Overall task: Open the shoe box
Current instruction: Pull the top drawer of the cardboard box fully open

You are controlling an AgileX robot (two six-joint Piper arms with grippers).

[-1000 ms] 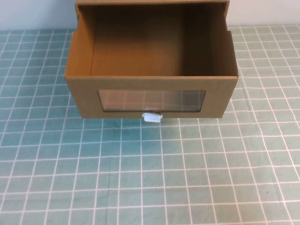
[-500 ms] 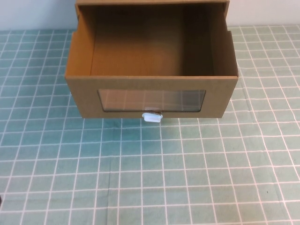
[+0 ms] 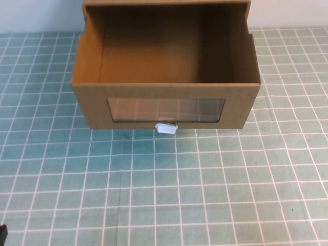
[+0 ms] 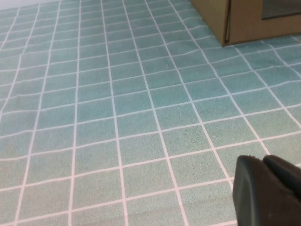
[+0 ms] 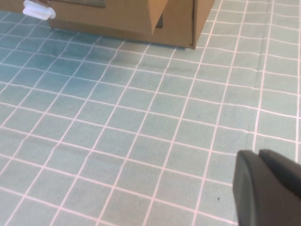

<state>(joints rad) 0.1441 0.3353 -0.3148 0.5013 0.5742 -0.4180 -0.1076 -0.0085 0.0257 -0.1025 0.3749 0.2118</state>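
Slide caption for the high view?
Open box on mat; left tool at near-left corner, right tool out of frame.

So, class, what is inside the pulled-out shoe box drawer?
Only bare cardboard shows inside the drawer; its front wall hides the nearest floor strip. Left gripper and right gripper sit shut over the mat, short of it.

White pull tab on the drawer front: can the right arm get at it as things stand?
Probably yes: only bare mat lies between the shut right gripper, low on the robot's side, and the white pull tab. The left gripper, also shut, hangs low off to the shoe box's left.
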